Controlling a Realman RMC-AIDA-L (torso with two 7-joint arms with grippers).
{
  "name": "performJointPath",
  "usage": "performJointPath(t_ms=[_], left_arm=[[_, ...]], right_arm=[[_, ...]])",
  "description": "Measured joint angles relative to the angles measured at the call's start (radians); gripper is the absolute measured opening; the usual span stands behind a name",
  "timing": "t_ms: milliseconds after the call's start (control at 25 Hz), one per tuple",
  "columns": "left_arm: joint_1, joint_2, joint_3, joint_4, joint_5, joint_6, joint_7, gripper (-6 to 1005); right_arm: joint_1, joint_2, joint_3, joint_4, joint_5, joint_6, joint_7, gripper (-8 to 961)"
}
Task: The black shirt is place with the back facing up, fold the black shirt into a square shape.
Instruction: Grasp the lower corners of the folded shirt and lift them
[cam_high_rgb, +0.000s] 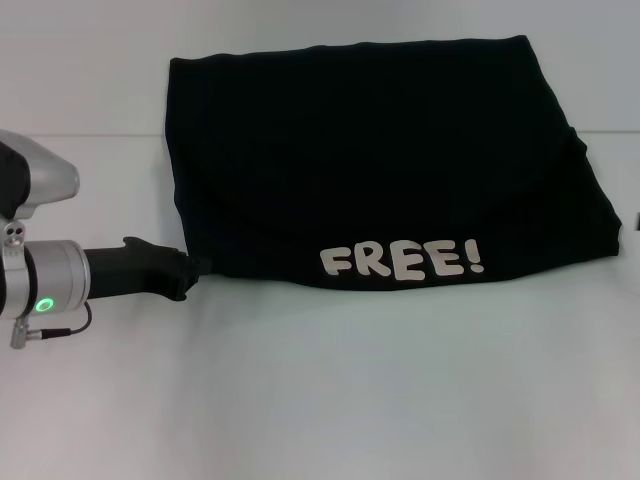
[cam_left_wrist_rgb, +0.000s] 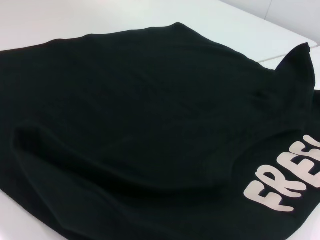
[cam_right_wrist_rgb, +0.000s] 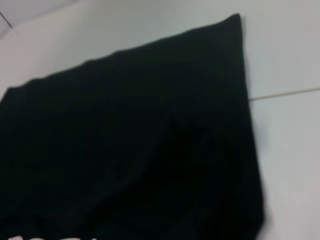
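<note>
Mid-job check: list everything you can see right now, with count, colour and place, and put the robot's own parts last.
black shirt: one, black, lying folded on the table ahead of the robot, centre to right in the head view; a fold edge curves across its top layer.
"FREE!" lettering: one print, pale cream, on the shirt along its near edge, facing up.
table: one, white, under the shirt; a thin seam line crosses it at the far side.
left gripper: one, black on a silver arm with a green light on the wrist, low at the shirt's near left corner.
right gripper: not in the head view; its wrist view looks onto the shirt.
</note>
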Motion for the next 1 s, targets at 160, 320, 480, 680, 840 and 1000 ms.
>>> performJointPath(t_ms=[160, 320, 480, 680, 840, 1000], left_arm=[[-0.003, 0.001, 0.0, -0.002, 0.01, -0.002, -0.001, -2], [-0.004, 0.001, 0.0, -0.002, 0.02, -0.004, -0.004, -1], [-0.004, 0.001, 0.0, -0.003, 0.021, -0.011, -0.004, -1], [-0.004, 0.001, 0.0, -0.004, 0.023, -0.012, -0.004, -1], [-0.005, 0.001, 0.0, -0.004, 0.023, -0.012, -0.004, -2], [-0.006, 0.001, 0.0, -0.004, 0.023, -0.012, -0.004, -2]], right_arm=[[0.047, 0.023, -0.065, 0.022, -0.042, 0.07, 0.032, 896], [0.077, 0.031, -0.117, 0.05, -0.05, 0.114, 0.053, 895], [0.092, 0.035, -0.135, 0.071, -0.051, 0.148, 0.054, 895], [0.112, 0.037, -0.148, 0.11, -0.052, 0.186, 0.047, 894], [0.116, 0.037, -0.176, 0.121, -0.052, 0.2, 0.055, 859], [0.106, 0.037, -0.171, 0.115, -0.049, 0.177, 0.061, 787]])
